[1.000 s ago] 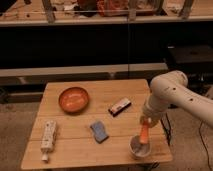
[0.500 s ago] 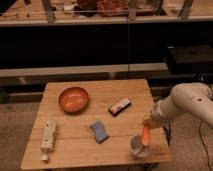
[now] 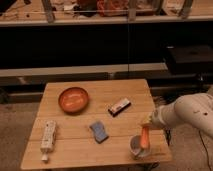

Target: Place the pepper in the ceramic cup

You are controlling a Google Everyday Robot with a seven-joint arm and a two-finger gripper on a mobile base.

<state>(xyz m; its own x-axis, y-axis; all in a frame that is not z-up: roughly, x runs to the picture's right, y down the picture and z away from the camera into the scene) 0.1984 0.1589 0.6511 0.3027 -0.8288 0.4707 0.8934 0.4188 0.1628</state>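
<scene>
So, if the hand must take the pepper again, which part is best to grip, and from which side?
Probably the upper end, from above. The pepper stands almost upright with its lower end in the ceramic cup at the table's front right corner, so only the top part is free. The hand sits just above it.

Wooden table (image 3: 125, 95), pincer (image 3: 146, 125) above.

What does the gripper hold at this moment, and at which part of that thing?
The gripper is over the ceramic cup with the pepper hanging below it, apparently held at its upper end, its lower end in the cup.
</scene>
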